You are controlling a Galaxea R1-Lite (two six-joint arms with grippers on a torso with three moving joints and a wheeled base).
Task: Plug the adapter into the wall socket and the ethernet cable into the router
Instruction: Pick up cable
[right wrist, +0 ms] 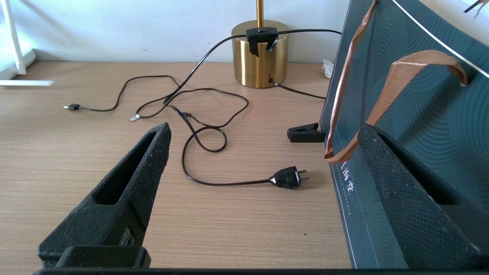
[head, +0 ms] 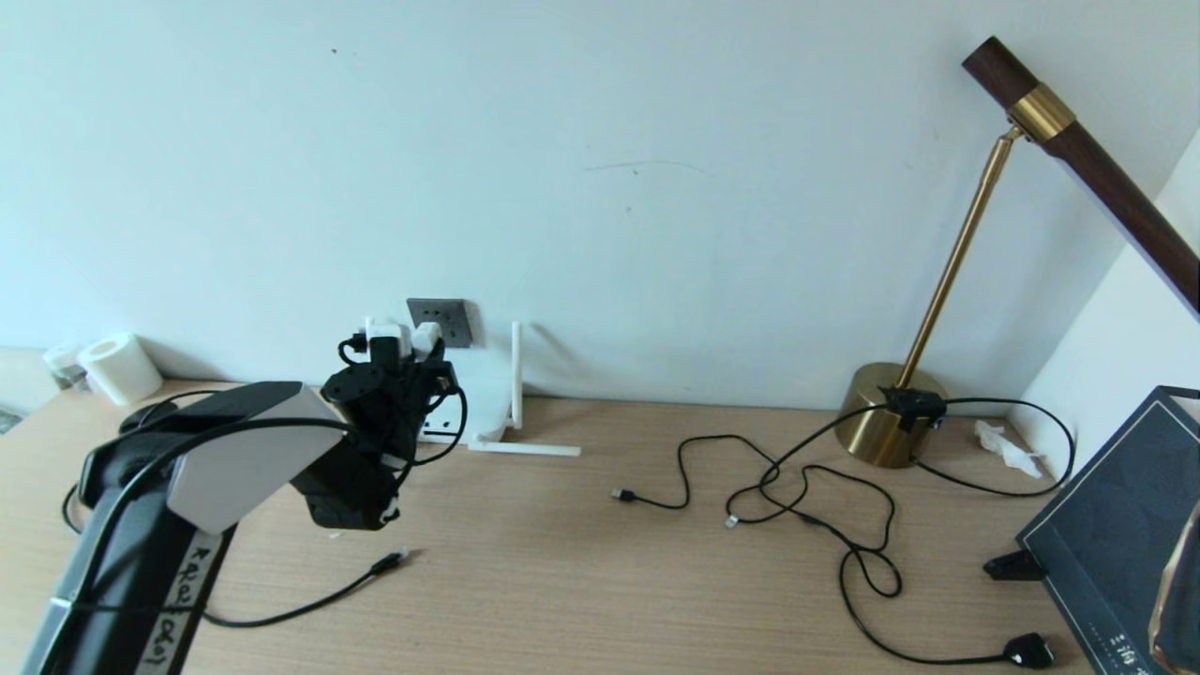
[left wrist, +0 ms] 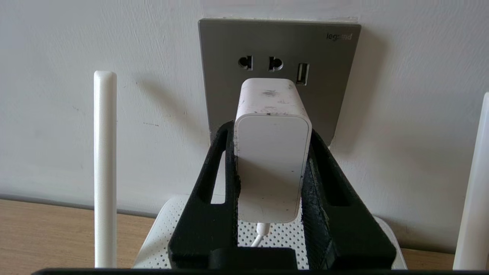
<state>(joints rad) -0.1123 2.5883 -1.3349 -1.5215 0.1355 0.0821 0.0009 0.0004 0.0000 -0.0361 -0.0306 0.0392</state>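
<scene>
While the left pincer [head: 405, 349] reaches toward the wall socket [head: 441, 322], the head view shows the ethernet cable [head: 309, 600] lying loose on the desk [head: 581, 562], well below that socket. Seen from the left wrist, the pincer pinches the adapter [left wrist: 272, 152] against the socket's lower half, above the router [left wrist: 160, 233]. Seen from the right wrist, the right pincer [right wrist: 263, 172] hangs spread wide, far from the socket.

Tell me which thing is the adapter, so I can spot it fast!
Look at the pale wall behind the wooden desk and find the dark grey wall socket. The adapter is the small white rounded block right in front of it, clamped in the left gripper. Unlike the flat, dotted router below, it trails a thin white cord.
</scene>
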